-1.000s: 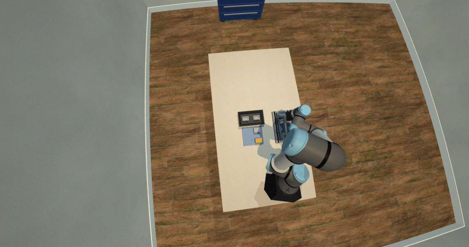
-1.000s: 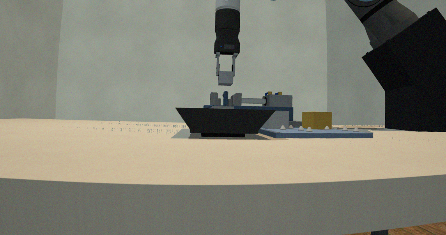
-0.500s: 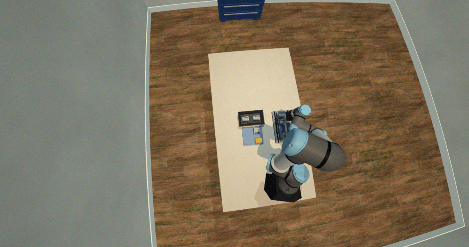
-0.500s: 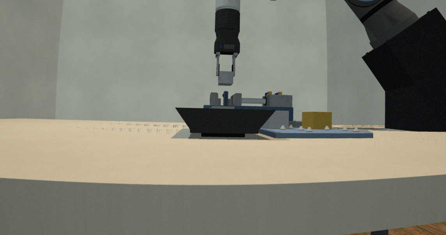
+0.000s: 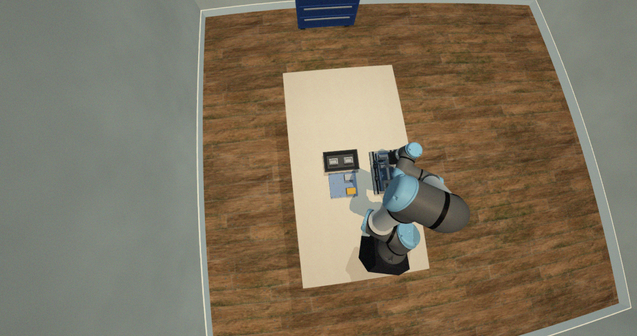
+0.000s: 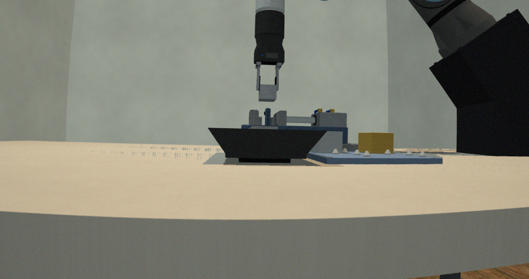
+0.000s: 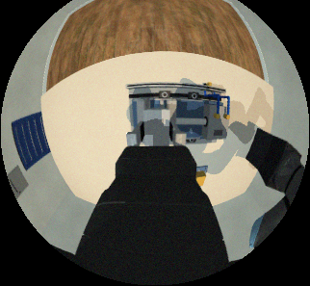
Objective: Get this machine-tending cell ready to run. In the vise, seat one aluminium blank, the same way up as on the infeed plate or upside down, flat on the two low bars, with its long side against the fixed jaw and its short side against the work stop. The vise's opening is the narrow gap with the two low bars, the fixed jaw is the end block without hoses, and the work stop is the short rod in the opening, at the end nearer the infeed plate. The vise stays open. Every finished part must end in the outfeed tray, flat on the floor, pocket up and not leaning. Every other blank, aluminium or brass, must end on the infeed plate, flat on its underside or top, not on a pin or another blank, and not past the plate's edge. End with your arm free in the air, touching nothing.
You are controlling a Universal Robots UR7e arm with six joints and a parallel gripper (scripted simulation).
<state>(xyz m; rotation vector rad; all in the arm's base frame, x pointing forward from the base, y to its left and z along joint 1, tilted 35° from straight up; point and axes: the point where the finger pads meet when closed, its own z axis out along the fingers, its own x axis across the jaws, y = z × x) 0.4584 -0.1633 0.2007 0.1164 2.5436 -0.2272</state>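
Observation:
My gripper [image 6: 267, 88] points straight down and is shut on a grey aluminium blank [image 6: 267, 93], held in the air a little above the vise [image 6: 292, 120]. In the wrist view the blank [image 7: 155, 134] hangs over the vise's left end, above the narrow opening [image 7: 161, 108]. The black outfeed tray [image 5: 341, 160] holds two finished parts [image 5: 333, 160] [image 5: 347, 159], pockets up. On the blue infeed plate [image 5: 343, 184] lie a brass blank [image 5: 351, 191] and a grey blank [image 5: 348, 179]. The vise is partly hidden by the arm in the top view.
The arm's black base [image 5: 384, 257] stands near the table's front right corner. Small pins [image 6: 366, 152] stick up from the infeed plate. A blue drawer cabinet [image 5: 328, 0] stands at the far wall, off the table.

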